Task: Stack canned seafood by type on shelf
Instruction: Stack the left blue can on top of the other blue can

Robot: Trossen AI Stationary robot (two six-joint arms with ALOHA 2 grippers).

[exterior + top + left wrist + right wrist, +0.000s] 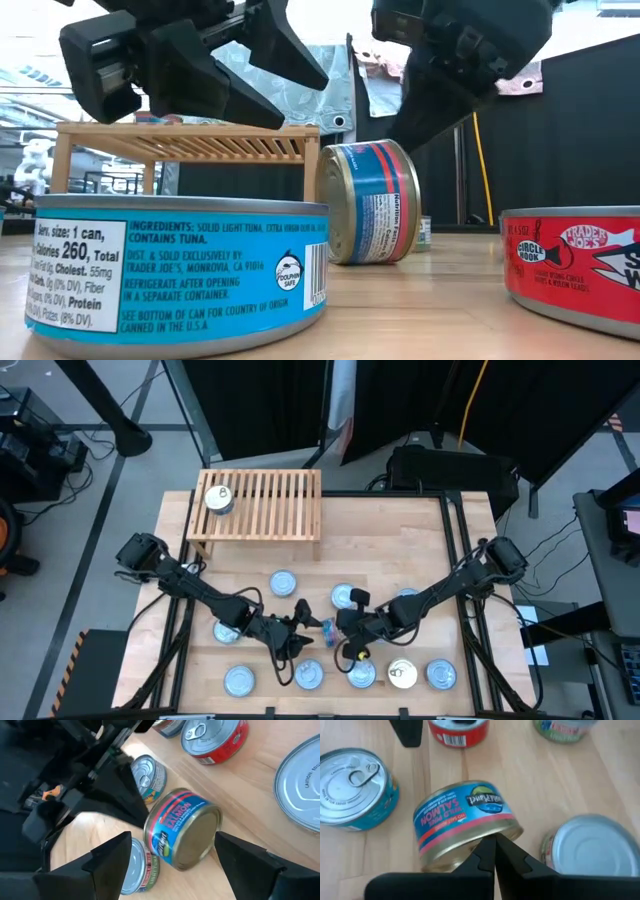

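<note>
Salmon can [182, 827], blue and pink on its label with a gold end, lies tipped on its side on the wooden tabletop [400, 535], in the middle of the front half between the two arms. The left gripper [175, 862] has its fingers spread wide, one on each side of this can; a gap shows at both, so neither finger touches it. From the other side, the right gripper [494, 851] has its fingers pressed together, tips right at the can's edge, holding nothing. In the low view the same can [370, 202] lies on its side, with both grippers hanging above it. Other tins lie flat around it on the table: a blue tuna can [175, 270] close to the low camera, a red-labelled can [575, 265] beside it, and several silvery-topped ones near the front edge. The shelf [262, 505], a rack of light wooden slats, sits at the table's back left, well apart from both grippers, with one tin [219, 498] standing on its left end.
</note>
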